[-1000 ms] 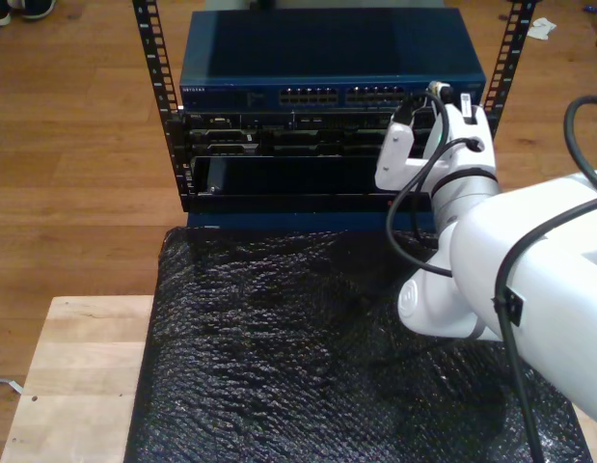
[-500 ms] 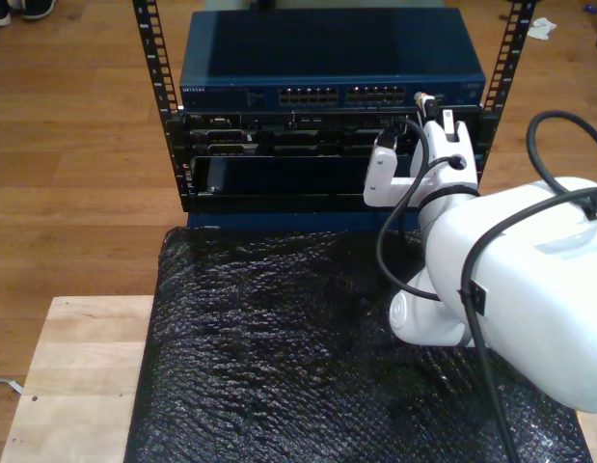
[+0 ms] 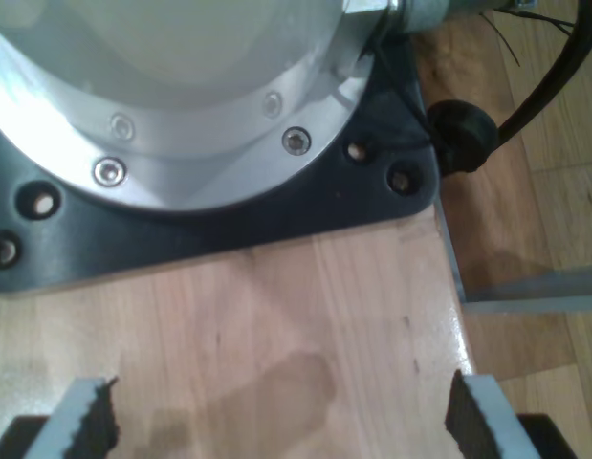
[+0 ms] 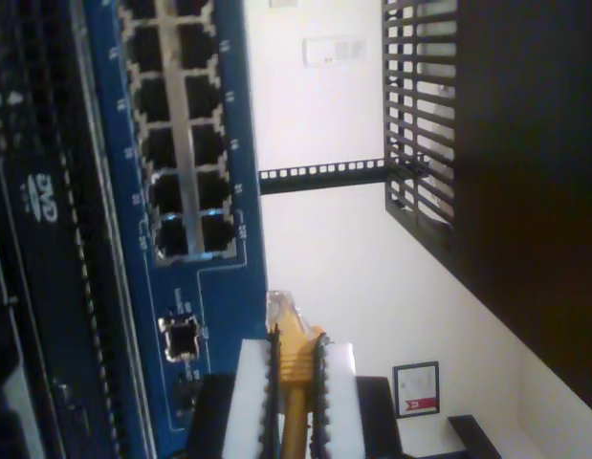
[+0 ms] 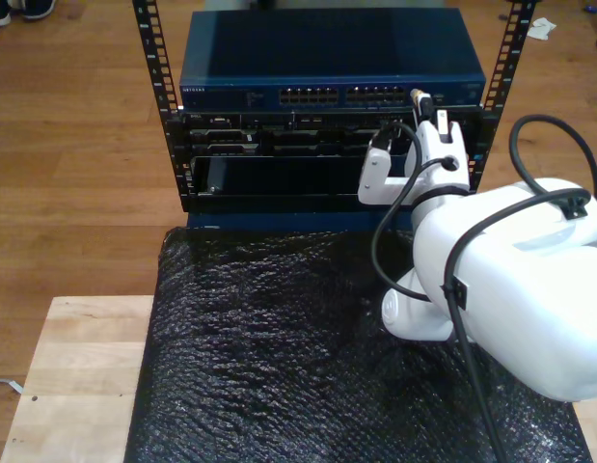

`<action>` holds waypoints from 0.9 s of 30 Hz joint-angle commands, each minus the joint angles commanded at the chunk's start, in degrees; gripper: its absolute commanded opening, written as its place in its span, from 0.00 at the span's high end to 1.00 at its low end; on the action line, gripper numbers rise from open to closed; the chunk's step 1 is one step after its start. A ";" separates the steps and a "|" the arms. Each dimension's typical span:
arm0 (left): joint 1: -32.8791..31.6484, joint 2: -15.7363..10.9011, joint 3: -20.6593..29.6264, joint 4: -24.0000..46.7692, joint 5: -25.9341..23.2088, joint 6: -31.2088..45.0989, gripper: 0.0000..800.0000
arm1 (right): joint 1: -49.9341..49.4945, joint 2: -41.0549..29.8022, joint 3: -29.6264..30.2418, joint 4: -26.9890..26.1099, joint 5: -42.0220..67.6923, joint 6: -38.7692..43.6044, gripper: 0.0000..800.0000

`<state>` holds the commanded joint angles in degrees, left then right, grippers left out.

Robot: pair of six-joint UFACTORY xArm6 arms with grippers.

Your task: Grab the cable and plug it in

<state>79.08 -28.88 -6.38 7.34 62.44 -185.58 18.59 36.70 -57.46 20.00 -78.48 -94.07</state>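
Note:
The yellow-orange cable (image 4: 296, 382) runs between the white pads of my second gripper (image 4: 294, 387), which is shut on it. Its clear plug (image 4: 286, 314) sticks out past the fingertips, close to the blue switch (image 4: 219, 287) and just beside the end of its port block (image 4: 186, 143). In the exterior view the second gripper (image 5: 425, 108) holds the plug (image 5: 415, 96) in front of the switch (image 5: 332, 92), near the end at that view's right. My first gripper (image 3: 281, 421) stands open over bare wood, with nothing between its fingers (image 3: 85, 421).
A black rack (image 5: 153, 58) holds the switch and darker units below it. A black bubble-wrap mat (image 5: 279, 347) covers the wooden table (image 5: 76, 367). A thick black arm cable (image 5: 380, 241) loops beside the white arm. A silver flange on a black base plate (image 3: 229, 225) sits ahead of the first gripper.
The second arm has swung toward the exterior view's left, carrying the plug along the switch front, closer to the port block. The gripper stays shut on the cable.

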 joint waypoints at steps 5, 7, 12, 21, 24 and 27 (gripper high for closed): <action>0.00 0.00 0.00 0.00 0.00 0.00 0.00 | 0.18 0.18 -0.09 0.00 0.09 0.00 1.00; 0.00 0.00 0.00 0.00 0.00 0.00 0.00 | 0.18 0.53 -0.18 -0.09 0.09 0.00 1.00; 0.00 0.00 0.00 0.00 -0.09 0.00 0.00 | 0.35 1.58 -1.14 -0.09 0.18 0.00 1.00; 0.00 0.00 0.00 0.00 -0.09 0.00 0.00 | 0.44 3.34 -4.57 -0.18 0.53 0.09 1.00; 0.00 0.00 0.00 0.00 -0.09 0.00 0.00 | 0.53 3.69 -4.92 -0.18 0.53 0.09 1.00; 0.00 0.00 0.00 0.00 0.00 0.00 0.00 | 0.70 3.78 -5.10 -0.53 0.53 0.09 1.00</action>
<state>79.08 -28.88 -6.38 7.34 62.44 -185.58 19.30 40.48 -62.56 19.47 -77.96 -93.98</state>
